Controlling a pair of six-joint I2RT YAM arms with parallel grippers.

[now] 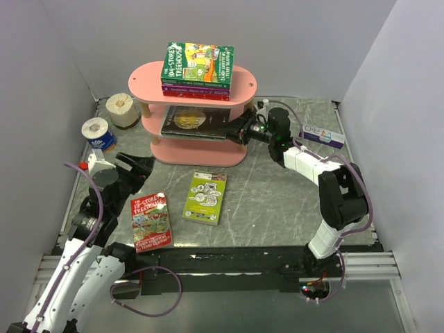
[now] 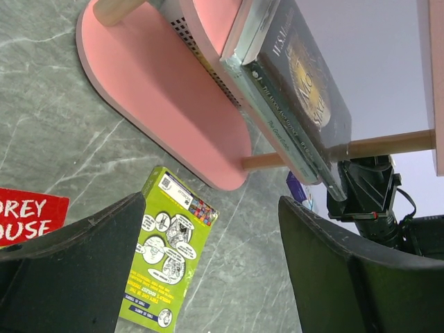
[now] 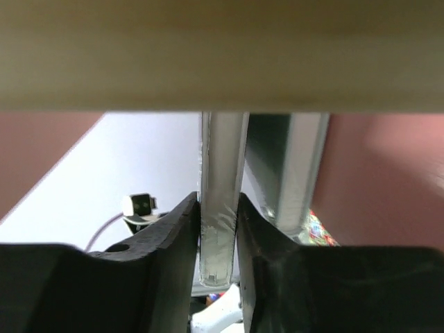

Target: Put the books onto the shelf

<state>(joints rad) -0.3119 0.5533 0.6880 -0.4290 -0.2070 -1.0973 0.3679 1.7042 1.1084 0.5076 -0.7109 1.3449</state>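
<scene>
Pinching book (image 3: 223,180) on shelf (image 1: 148,78) with right jaws; holding left jaws wide, empty; leaving red book (image 1: 150,220), lime book (image 1: 205,198) on surface (image 1: 277,201).

Right hand (image 1: 234,129) meets the dark book (image 1: 191,119) on the pink shelf (image 1: 142,82).

**Soft Light, One Blurred View**

We are seeing soft, even light falling from above on the table (image 1: 277,201), throwing faint shadows. In the right wrist view the shelf (image 3: 222,55) is smearing out of focus, the book (image 3: 222,208) showing only slightly sharper.
</scene>
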